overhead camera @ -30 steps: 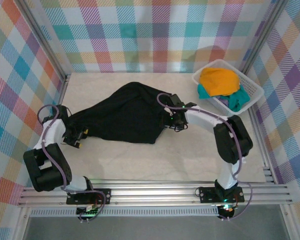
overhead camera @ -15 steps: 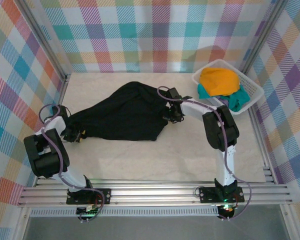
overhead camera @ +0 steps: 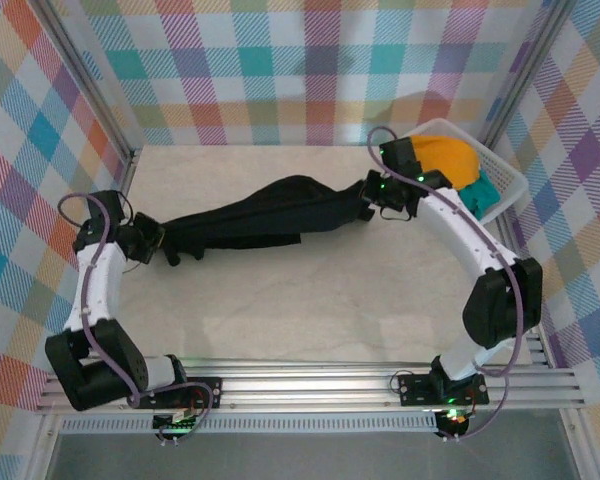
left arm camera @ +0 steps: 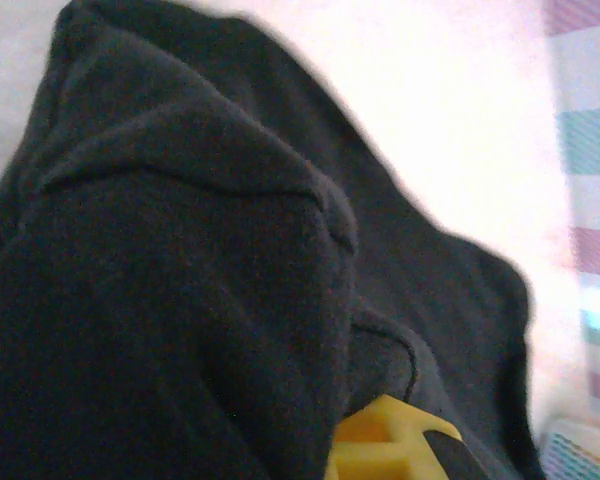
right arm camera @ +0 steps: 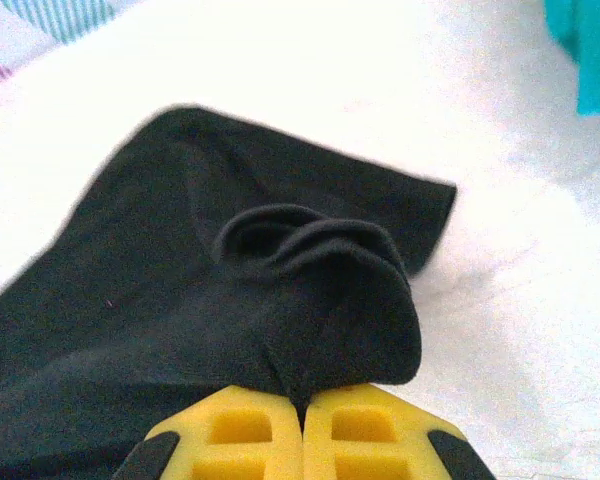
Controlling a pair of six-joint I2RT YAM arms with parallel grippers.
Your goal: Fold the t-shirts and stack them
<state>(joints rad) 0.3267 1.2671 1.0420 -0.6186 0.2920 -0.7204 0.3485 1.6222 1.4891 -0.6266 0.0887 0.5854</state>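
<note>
The black t-shirt (overhead camera: 270, 210) hangs pulled out into a long narrow band between my two grippers, above the left and middle of the table. My left gripper (overhead camera: 168, 246) is shut on its left end; in the left wrist view black cloth (left arm camera: 180, 250) drapes over the jaws and one yellow finger (left arm camera: 385, 440) pokes out. My right gripper (overhead camera: 366, 203) is shut on the right end, with its yellow fingertips (right arm camera: 240, 435) pressed together and a bunched fold of the shirt (right arm camera: 320, 290) pinched between them. An orange-yellow t-shirt (overhead camera: 450, 158) and a teal t-shirt (overhead camera: 480, 196) lie in the basket.
The white lattice basket (overhead camera: 510, 172) stands at the back right corner, just behind my right wrist. Checked walls close in the table on the left, back and right. A metal rail runs along the near edge. Teal cloth (right arm camera: 585, 50) shows at the right wrist view's top corner.
Both grippers closed on the black shirt and drew apart. The right one moved back and right toward the basket, the left slightly back, pulling the spread shirt into a taut strip.
</note>
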